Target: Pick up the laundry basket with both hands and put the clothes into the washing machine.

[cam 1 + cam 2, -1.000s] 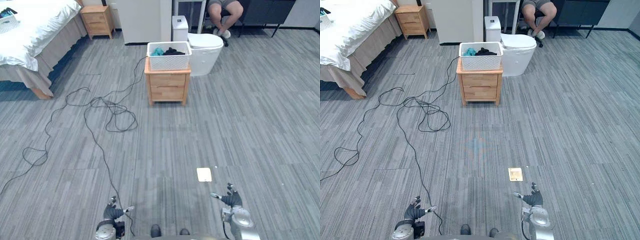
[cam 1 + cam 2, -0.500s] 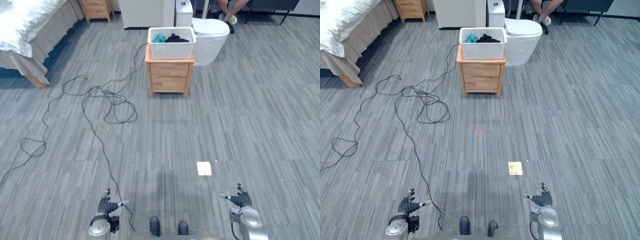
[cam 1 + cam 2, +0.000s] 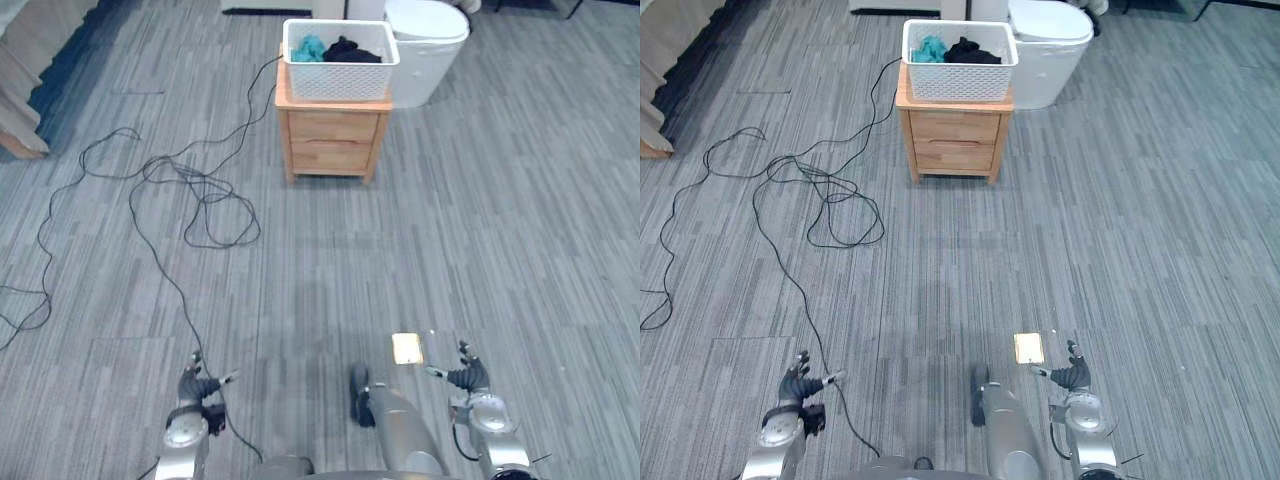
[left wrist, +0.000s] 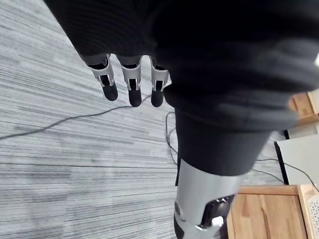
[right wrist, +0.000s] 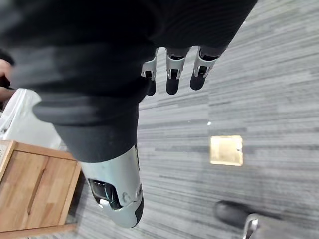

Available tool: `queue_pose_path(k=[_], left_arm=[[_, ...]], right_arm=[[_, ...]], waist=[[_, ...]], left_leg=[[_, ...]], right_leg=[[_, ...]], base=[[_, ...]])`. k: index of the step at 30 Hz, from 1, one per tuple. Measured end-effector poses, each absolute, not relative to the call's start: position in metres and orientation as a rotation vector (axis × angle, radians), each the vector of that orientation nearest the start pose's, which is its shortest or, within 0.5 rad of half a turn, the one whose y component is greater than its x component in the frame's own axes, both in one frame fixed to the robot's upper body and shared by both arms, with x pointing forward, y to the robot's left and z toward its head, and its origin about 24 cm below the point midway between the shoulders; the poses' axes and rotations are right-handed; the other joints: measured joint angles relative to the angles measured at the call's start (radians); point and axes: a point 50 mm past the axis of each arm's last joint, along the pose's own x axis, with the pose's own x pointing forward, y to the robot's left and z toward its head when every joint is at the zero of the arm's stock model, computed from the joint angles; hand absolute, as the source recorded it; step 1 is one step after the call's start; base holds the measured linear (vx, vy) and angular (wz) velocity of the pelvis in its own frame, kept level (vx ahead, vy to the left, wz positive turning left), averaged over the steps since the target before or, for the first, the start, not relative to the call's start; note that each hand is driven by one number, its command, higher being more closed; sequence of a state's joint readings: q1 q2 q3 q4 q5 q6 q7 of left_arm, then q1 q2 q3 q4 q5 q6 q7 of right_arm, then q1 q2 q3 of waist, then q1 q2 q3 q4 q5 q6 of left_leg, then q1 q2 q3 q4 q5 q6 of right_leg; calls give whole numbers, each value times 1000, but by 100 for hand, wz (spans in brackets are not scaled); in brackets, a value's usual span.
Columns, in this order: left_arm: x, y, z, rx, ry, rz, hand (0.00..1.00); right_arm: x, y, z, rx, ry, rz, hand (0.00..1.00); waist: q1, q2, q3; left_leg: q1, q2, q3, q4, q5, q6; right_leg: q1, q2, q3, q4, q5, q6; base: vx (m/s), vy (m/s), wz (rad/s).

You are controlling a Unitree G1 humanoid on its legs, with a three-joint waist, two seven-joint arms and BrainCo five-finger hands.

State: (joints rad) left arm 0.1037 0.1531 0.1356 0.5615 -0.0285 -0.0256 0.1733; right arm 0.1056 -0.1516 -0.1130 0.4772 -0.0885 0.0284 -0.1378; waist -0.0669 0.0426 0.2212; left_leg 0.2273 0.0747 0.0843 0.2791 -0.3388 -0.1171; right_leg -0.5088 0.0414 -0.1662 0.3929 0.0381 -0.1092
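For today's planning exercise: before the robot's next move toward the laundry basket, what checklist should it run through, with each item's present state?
1. Laundry basket upright on the nightstand: ok.
2. Clothes inside it: ok.
3. Left hand empty, fingers open: ok.
4. Right hand empty, fingers open: ok.
5. Basket within reach: not ok, far across the floor.
6. Washing machine lid open: cannot tell.
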Motion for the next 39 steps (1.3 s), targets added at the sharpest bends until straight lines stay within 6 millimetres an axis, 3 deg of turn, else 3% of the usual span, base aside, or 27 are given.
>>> queue_pose_path(k=[1,2,3,4,7,9,10,13,14,15,16,17,18,19,20,22,23,25,27,28,29,30,32,33,34,36,39], left_arm=[[175,235,-88,129,613,373,0],[174,233,-89,115,612,376,0],[174,228,-88,91,602,381,0],[174,224,-87,76,593,369,0],[166,219,-85,55,584,369,0],[160,214,-89,36,602,371,0],[153,212,-91,27,616,373,0],[148,210,-94,26,645,357,0],[148,206,-95,30,649,335,0],[146,205,-96,32,656,327,0],[140,203,-100,33,680,321,0],[142,204,-98,42,671,315,0],[144,204,-98,46,668,309,0],[146,205,-97,60,664,297,0],[149,202,-96,63,661,280,0],[152,201,-96,61,657,281,0],[154,202,-95,62,649,281,0],[156,208,-93,76,637,291,0],[157,209,-95,81,651,291,0],[153,216,-98,94,673,305,0],[149,219,-100,102,690,309,0],[142,215,-109,81,744,317,0],[142,210,-110,50,747,328,0],[146,207,-108,30,730,337,0],[149,203,-107,-7,716,356,0],[145,205,-104,-10,702,369,0],[145,208,-100,-23,679,390,0]], right_arm=[[187,-223,-74,-241,569,-248,0],[188,-221,-72,-243,558,-236,0],[188,-217,-70,-236,543,-225,0],[187,-213,-67,-225,529,-226,0],[192,-208,-56,-218,464,-221,0],[194,-209,-53,-214,452,-225,0],[194,-209,-52,-214,450,-226,0],[192,-212,-54,-214,465,-235,0],[188,-215,-57,-217,478,-246,0],[185,-216,-59,-217,493,-250,0],[182,-216,-64,-213,515,-253,0],[182,-210,-67,-182,525,-260,0],[181,-208,-68,-173,531,-262,0],[179,-204,-71,-161,546,-263,0],[180,-200,-71,-153,548,-255,0],[183,-196,-70,-159,543,-235,0],[185,-193,-70,-159,536,-223,0],[192,-187,-66,-159,515,-198,0],[191,-191,-66,-166,516,-206,0],[189,-192,-71,-169,540,-208,0],[185,-191,-76,-168,565,-208,0],[179,-198,-84,-189,619,-212,0],[177,-202,-84,-197,622,-221,0],[175,-207,-82,-202,618,-238,0],[170,-208,-84,-202,630,-242,0],[171,-208,-78,-195,597,-248,0],[182,-211,-60,-191,504,-265,0]], waist=[[0,2,1],[1,9,6],[11,21,21],[30,21,24],[71,-8,37],[88,-4,34],[97,-6,29],[126,-17,17],[134,-25,-4],[135,-28,-16],[136,-44,-45],[131,-85,-47],[130,-94,-47],[117,-102,-48],[104,-101,-44],[102,-86,-34],[100,-67,-32],[80,-70,-34],[64,-72,-35],[63,-87,-41],[64,-110,-50],[76,-95,-53],[77,-59,-54],[73,-41,-39],[85,-14,-25],[90,-21,-25],[113,-23,-27]], left_leg=[[-73,15,14,185,84,-30],[-122,32,14,321,156,-28],[-209,97,13,589,197,-30],[-294,154,37,795,185,-14],[-469,196,107,940,130,69],[-607,200,147,809,105,106],[-654,181,172,632,104,105],[-673,84,152,162,166,21],[-675,49,144,67,201,24],[-672,30,129,78,257,62],[-662,10,121,111,337,153],[-625,-6,156,180,253,170],[-600,-9,165,195,223,170],[-549,-14,165,195,187,172],[-464,-18,166,186,148,177],[-317,-6,172,147,124,181],[-238,9,178,117,121,180],[-176,31,186,88,116,171],[-122,57,190,60,70,121],[-87,50,187,40,35,76],[-79,31,176,39,22,59],[-54,57,141,56,8,42],[-102,88,101,152,49,20],[-149,109,80,271,82,13],[-223,165,62,477,100,2],[-298,195,86,597,98,7],[-387,205,126,530,84,31]], right_leg=[[20,3,1,34,-65,-13],[53,12,6,32,-85,-16],[149,38,9,4,-115,-22],[256,62,17,-39,-139,-41],[448,65,75,-110,-225,-46],[531,65,100,-145,-270,-42],[570,61,118,-163,-293,-36],[655,32,174,-205,-354,0],[682,14,201,-208,-393,28],[694,-1,216,-197,-411,45],[687,-32,234,-121,-438,87],[622,-69,232,113,-424,131],[580,-81,221,238,-385,190],[503,-98,218,442,-308,228],[432,-116,184,644,-311,206],[359,-130,142,763,-338,155],[301,-131,101,744,-350,137],[204,-136,46,628,-353,140],[126,-129,1,437,-334,162],[121,-109,9,218,-261,165],[131,-107,21,88,-158,145],[142,-89,26,107,-101,62],[165,-72,10,95,-159,54],[199,-73,-10,82,-179,49],[290,-57,-33,34,-192,39],[370,-59,-55,-21,-198,29],[425,-61,-56,-77,-200,28]], base=[[696,-169,-1],[831,-209,5],[674,-165,3],[794,-191,1],[529,-103,-21],[603,-18,-31],[769,79,-42],[531,110,-51],[660,189,-52],[738,225,-71],[979,279,-73],[983,273,-68],[939,249,-43],[714,174,-20],[683,149,-20],[575,49,-42],[511,-3,-44],[427,-46,-5],[504,-105,18],[540,-124,16],[679,-196,3],[545,-172,-2],[452,-170,18],[518,-221,55],[485,-209,44],[363,-143,22],[238,-46,1]])
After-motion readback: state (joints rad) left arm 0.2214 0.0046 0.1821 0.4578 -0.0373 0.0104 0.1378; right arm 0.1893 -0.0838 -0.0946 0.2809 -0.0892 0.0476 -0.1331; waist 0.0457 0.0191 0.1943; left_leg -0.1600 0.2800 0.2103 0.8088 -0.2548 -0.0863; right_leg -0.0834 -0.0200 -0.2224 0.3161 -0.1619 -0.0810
